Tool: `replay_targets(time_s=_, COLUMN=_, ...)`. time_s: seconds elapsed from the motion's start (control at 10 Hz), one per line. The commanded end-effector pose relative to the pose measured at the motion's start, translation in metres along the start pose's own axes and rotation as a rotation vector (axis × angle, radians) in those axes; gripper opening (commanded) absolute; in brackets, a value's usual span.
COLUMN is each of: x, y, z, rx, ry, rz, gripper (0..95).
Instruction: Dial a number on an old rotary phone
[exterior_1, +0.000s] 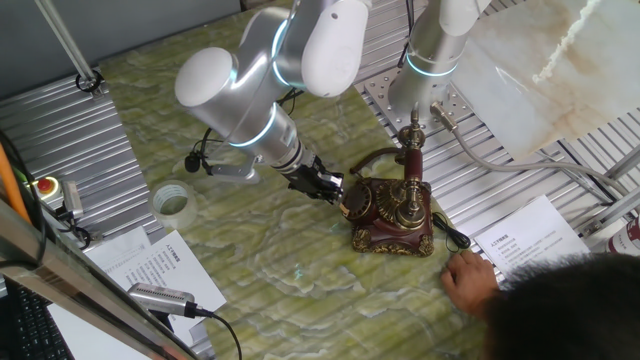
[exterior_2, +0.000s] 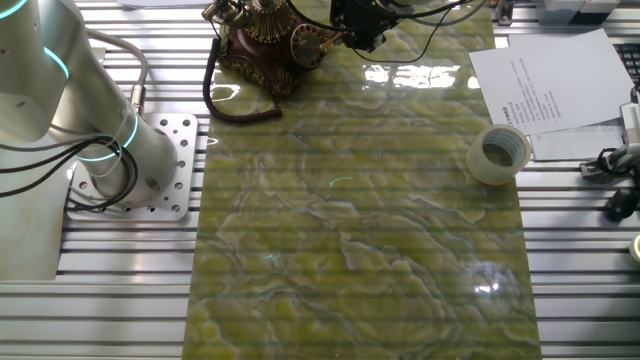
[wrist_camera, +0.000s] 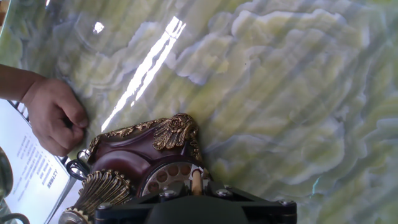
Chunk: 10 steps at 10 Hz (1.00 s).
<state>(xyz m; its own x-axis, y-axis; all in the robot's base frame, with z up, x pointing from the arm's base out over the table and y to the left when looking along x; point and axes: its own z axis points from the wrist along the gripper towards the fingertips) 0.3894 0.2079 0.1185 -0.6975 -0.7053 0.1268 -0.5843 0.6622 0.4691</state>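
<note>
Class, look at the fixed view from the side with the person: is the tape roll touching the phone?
No. The tape roll lies well apart from the phone, with bare mat between them.

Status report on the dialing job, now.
End effector at the rotary phone, one fingertip on the dial; nearly shut. Handset on cradle. A person's hand beside the phone, by its cord.

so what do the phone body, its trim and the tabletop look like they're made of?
Old rotary phone body: glossy dark red-brown, probably lacquered wood or resin; it shows soft highlights. Trim: brass-coloured, cast-looking leaf relief, likely metal or plated plastic. Tabletop: polished green, veined like marble or onyx, with mirror-like glare; could be a printed sheet.
</note>
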Motion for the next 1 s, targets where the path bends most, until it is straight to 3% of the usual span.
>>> replay_targets(time_s=0.1, x=0.0008, y=0.0006, z=0.0001, rx=-0.002, ry=0.001, rz=0.001, gripper=0.0)
replay_targets(time_s=1.0, x=-0.0014, y=0.0006, z=-0.0024, rx=-0.005, ry=-0.008, rz=0.000, gripper=0.0)
